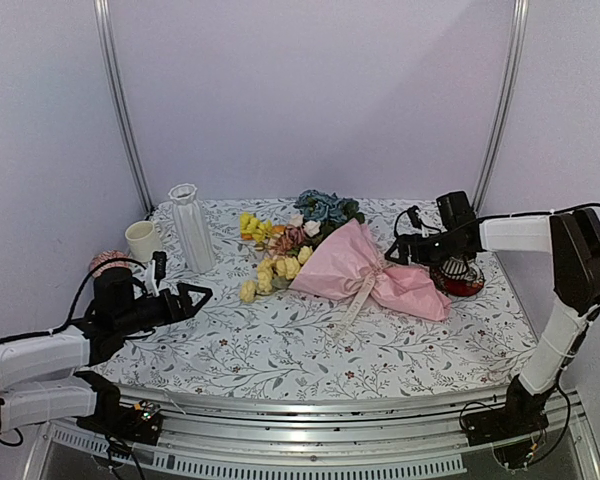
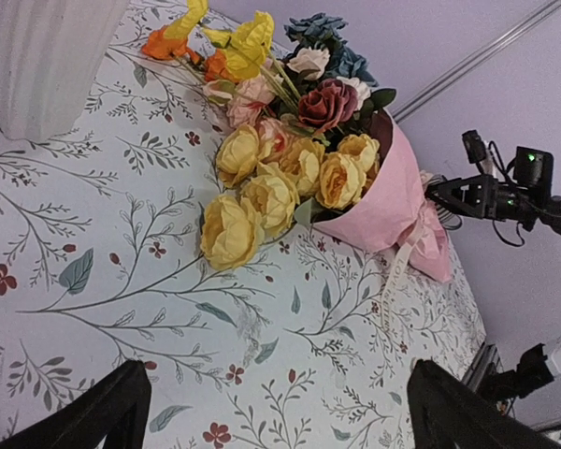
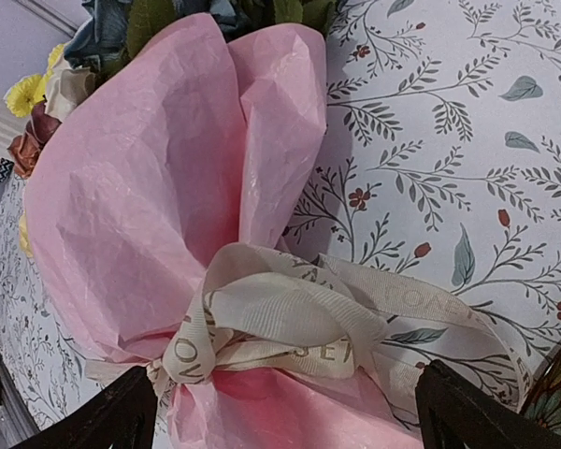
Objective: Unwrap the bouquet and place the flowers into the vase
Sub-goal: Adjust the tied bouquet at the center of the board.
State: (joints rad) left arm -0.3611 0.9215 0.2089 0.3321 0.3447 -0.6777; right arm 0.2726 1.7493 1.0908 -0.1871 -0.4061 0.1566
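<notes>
The bouquet [image 1: 355, 265] lies on its side mid-table, pink paper [image 3: 140, 187] tied with a pale ribbon [image 3: 280, 318]. Its flowers [image 1: 280, 245] point left toward the white ribbed vase [image 1: 193, 228], which stands upright at the back left. My left gripper [image 1: 195, 297] hovers open over bare cloth, short of the yellow roses [image 2: 262, 196], with nothing between its fingers [image 2: 103, 416]. My right gripper [image 1: 395, 250] is open just behind the bouquet's tied neck. In the right wrist view the ribbon knot lies between its fingertips [image 3: 467, 412], untouched.
A cream mug [image 1: 142, 240] stands left of the vase [image 2: 47, 56], with a pinkish round object [image 1: 105, 262] in front of it. A dark red patterned vessel [image 1: 460, 280] sits under the right arm beside the bouquet's tail. Metal frame poles [image 1: 120, 100] rise at both back corners.
</notes>
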